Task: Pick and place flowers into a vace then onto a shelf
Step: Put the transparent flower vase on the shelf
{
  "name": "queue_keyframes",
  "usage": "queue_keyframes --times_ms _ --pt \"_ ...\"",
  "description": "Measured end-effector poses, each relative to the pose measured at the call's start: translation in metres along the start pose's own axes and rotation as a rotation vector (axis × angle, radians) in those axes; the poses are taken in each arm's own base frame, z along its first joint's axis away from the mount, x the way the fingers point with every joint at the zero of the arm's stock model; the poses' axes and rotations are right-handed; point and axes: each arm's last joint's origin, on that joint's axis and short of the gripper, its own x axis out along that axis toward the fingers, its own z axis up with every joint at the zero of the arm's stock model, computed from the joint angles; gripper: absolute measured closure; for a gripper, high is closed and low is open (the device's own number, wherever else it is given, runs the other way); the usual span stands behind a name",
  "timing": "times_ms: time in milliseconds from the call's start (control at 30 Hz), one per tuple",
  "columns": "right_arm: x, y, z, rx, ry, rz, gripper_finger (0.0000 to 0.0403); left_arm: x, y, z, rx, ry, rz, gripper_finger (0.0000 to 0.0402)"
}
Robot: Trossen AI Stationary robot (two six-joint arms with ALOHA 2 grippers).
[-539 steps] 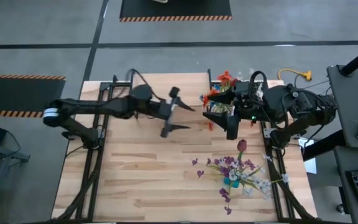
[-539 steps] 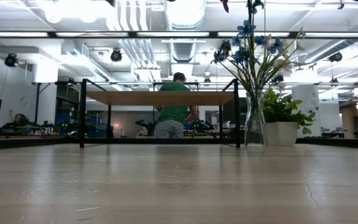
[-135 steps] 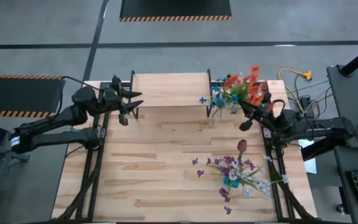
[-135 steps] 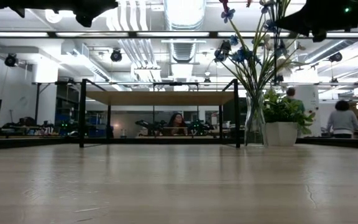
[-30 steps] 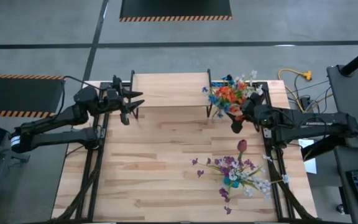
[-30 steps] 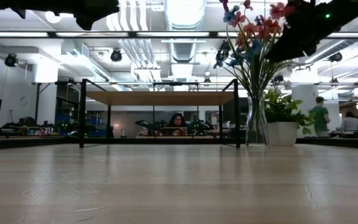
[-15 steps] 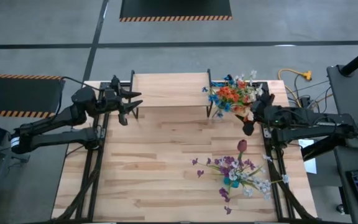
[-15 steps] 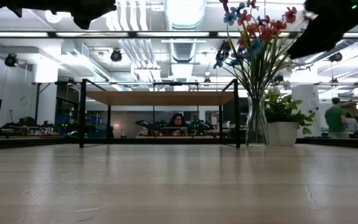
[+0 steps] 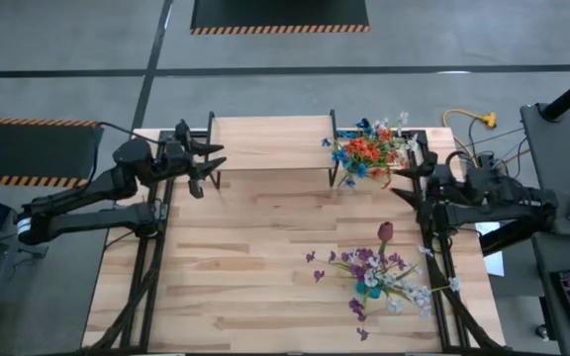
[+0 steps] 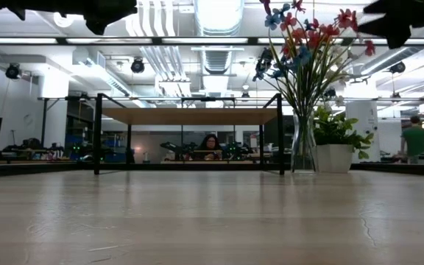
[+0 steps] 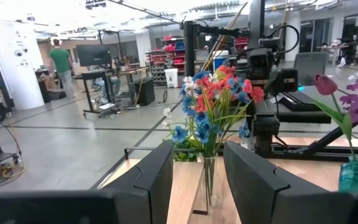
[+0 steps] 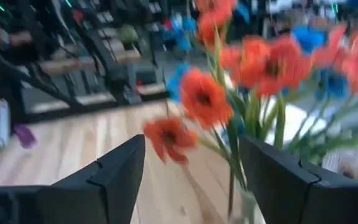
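The flowers point(image 9: 364, 151), orange and blue blooms on green stems, stand in a clear glass vase point(image 10: 302, 144). The vase rests by its base on the table just right of the shelf point(image 9: 270, 140). My right gripper point(image 9: 401, 191) is open beside them toward the table's right edge. In the right wrist view its fingers point(image 12: 104, 180) frame the orange blooms point(image 12: 204, 93) without touching them. My left gripper point(image 9: 204, 164) waits open off the shelf's left end, looking across at the vase point(image 11: 208, 180).
A teal vase of purple flowers with one dark red bloom point(image 9: 374, 277) stands at the near right of the table. A small potted plant in a white pot point(image 10: 334, 146) sits right of the glass vase. The middle and near left of the tabletop point(image 9: 236, 257) lie bare.
My right gripper has drawn back from the flowers toward the table's right edge, coming well down and tipping closer to level. The orange flowers have gone down into the vase, their blooms standing up clear of the gripper.
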Motion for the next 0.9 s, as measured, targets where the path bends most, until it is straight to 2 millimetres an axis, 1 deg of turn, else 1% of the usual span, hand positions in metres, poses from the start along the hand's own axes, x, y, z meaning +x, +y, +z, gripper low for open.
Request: queue_keyframes --times_ms 167,267,433,567,667,733,767,900 --pt "-0.001 0.002 -0.002 -0.041 -0.070 0.107 0.0159 -0.002 0.000 0.001 0.001 -0.009 0.000 0.0274" --pt "-0.001 0.002 -0.002 -0.040 -0.076 0.117 0.0158 -0.002 0.000 0.001 0.001 -0.009 0.001 0.0274" --pt "-0.001 0.001 -0.010 0.011 0.027 0.105 0.0160 -0.002 0.000 0.001 0.001 -0.010 0.001 0.0274" --pt "-0.002 0.003 -0.007 0.031 0.045 0.145 0.0161 -0.003 0.000 0.002 0.001 -0.011 0.001 0.0274" --pt "0.001 0.007 0.000 -0.020 -0.040 0.237 0.0161 -0.003 0.000 0.002 0.001 -0.013 0.001 0.0274" --pt "0.006 0.009 0.001 -0.055 -0.102 0.248 0.0161 -0.003 0.000 0.002 -0.006 -0.012 0.001 0.0274" --pt "0.010 0.010 -0.002 -0.062 -0.103 0.242 0.0161 -0.003 0.000 0.002 -0.012 -0.011 0.001 0.0274" --pt "0.025 0.009 -0.024 -0.037 0.003 0.129 0.0161 -0.002 0.000 0.001 -0.022 -0.009 0.000 0.0274"
